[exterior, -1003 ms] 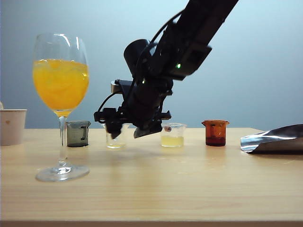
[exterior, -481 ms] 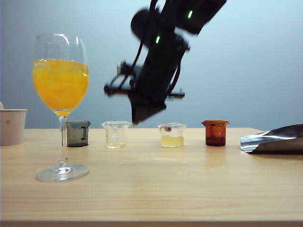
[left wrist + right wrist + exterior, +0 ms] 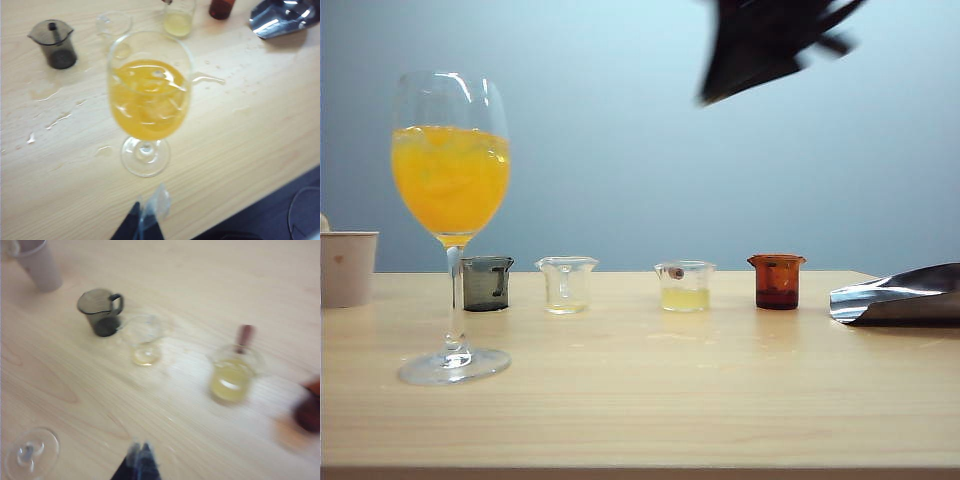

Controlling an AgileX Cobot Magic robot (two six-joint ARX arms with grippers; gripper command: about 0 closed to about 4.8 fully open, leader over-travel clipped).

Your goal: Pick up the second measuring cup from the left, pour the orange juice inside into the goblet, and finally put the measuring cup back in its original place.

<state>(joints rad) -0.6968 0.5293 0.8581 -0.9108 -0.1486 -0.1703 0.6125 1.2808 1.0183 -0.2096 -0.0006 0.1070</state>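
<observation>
Juice (image 3: 450, 185) fills the goblet (image 3: 451, 170) nearest us; behind it the second measuring cup (image 3: 566, 284) stands emptied in the row. We should lift the right gripper (image 3: 139, 455), closed and empty, clear; left gripper (image 3: 145, 220) closed and empty.

Four small cups are set in a row on the table (image 3: 650, 400): the smoky cup (image 3: 485, 283) leftmost, then the second measuring cup (image 3: 566, 284), the cup with a dot near its rim (image 3: 685, 285), and the fourth cup (image 3: 776, 281). The goblet (image 3: 450, 220), with the orange juice (image 3: 450, 180) in it, is placed in front of the smoky cup. A paper cup (image 3: 345, 267) is located at far left, a metal scoop (image 3: 900, 293) at far right.
</observation>
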